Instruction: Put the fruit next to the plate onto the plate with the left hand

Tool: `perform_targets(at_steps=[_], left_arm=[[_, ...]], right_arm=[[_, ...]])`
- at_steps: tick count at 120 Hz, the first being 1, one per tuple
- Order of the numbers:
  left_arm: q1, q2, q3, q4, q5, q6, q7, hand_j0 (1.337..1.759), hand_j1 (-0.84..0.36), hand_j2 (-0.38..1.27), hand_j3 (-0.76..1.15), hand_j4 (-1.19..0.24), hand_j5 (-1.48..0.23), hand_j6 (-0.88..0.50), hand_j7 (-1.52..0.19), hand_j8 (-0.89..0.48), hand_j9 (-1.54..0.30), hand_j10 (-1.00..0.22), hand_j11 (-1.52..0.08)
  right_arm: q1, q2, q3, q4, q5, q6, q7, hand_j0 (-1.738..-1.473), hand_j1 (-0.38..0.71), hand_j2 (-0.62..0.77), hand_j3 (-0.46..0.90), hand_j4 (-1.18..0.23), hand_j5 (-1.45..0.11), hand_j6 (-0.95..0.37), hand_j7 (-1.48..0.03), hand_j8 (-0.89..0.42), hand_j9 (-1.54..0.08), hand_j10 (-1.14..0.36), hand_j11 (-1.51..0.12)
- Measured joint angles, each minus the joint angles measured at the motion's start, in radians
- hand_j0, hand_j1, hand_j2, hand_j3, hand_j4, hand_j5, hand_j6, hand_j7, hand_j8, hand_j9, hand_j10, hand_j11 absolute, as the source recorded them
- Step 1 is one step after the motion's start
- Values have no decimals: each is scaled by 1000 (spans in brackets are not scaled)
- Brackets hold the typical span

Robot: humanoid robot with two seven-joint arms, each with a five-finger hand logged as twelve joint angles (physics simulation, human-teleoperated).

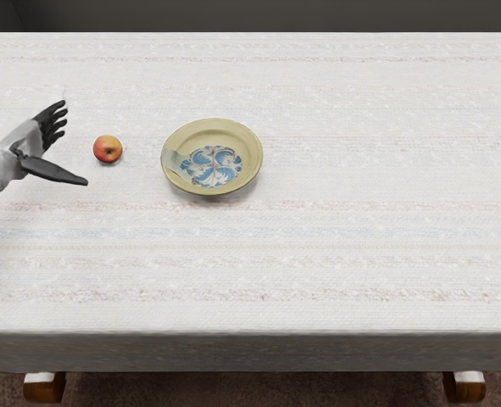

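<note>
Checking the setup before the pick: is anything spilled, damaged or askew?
Nothing spilled or tipped. The fruit lies left of the plate, apart from it. One oddity: a pale patch inside the plate's left rim; chip or glare, I cannot tell.

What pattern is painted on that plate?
Blue-and-white swirls at the centre of the pale yellow plate, seen in the head view.

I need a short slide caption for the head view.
Open left hand just left of the apple, which lies beside the patterned plate.
</note>
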Motion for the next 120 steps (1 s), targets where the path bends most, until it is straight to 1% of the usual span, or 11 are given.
perform_targets(at_steps=[15,21,35,43,53,68,72,80,94,110,120], left_arm=[[15,3,2,2,2,1,-1,1658,349,3,0,-3,-1,-4,-1,-3,-1,-2,-1],[4,5,35,2,9,1,-1,1658,349,3,0,-3,-1,-4,-1,-3,-1,-2,-1],[-77,36,172,4,33,0,-1,1658,349,3,0,-3,-1,-4,-1,-3,0,-2,0],[-138,35,207,3,68,-15,-1,1658,349,3,0,-4,-1,-4,-1,-3,0,-2,0],[-186,35,230,5,107,-34,-2,1658,349,3,0,-3,-1,-4,0,-3,0,-2,0],[-205,28,293,6,162,-54,2,1658,349,2,0,-4,-1,-5,0,-4,0,-3,0],[-218,16,301,5,167,-57,46,1658,349,3,0,-4,-1,-4,0,-4,0,-2,0],[-233,-14,309,6,171,-60,181,1658,349,2,0,-4,-1,-5,0,-4,0,-3,0],[-284,-22,316,8,175,-60,355,1658,349,2,0,-4,-1,-5,0,-4,0,-3,0],[-347,-97,321,17,183,-19,474,1658,349,2,0,-3,0,-3,0,-3,0,-2,0],[-351,-217,341,88,186,3,523,1658,349,1,0,-2,0,-3,0,-2,0,-1,0]], right_arm=[[-8,0,4,0,0,0,-2,-1658,-349,0,0,0,0,0,0,0,0,0,0],[-9,0,6,-1,0,0,-2,-1658,-349,0,0,0,0,0,0,0,0,0,0],[-10,0,7,-1,0,0,-2,-1658,-349,0,0,0,0,0,0,0,0,0,0],[-10,0,7,-1,0,0,-2,-1658,-349,0,0,0,0,0,0,0,0,0,0],[-11,0,7,-2,0,0,-2,-1658,-349,0,0,0,0,0,0,0,0,0,0],[-11,0,7,-2,0,0,-3,-1658,-349,0,0,0,0,0,0,0,0,0,0],[-11,0,7,-2,0,0,-3,-1658,-349,0,0,0,0,0,0,0,0,0,0],[-11,0,8,-2,0,0,-3,-1658,-349,0,0,0,0,0,0,0,0,0,0],[-11,0,8,-2,0,0,-3,-1658,-349,0,0,0,0,0,0,0,0,0,0],[-11,0,8,-2,0,0,-3,-1658,-349,0,0,0,0,0,0,0,0,0,0],[-11,0,8,-2,0,0,-3,-1658,-349,0,0,0,0,0,0,0,0,0,0]])
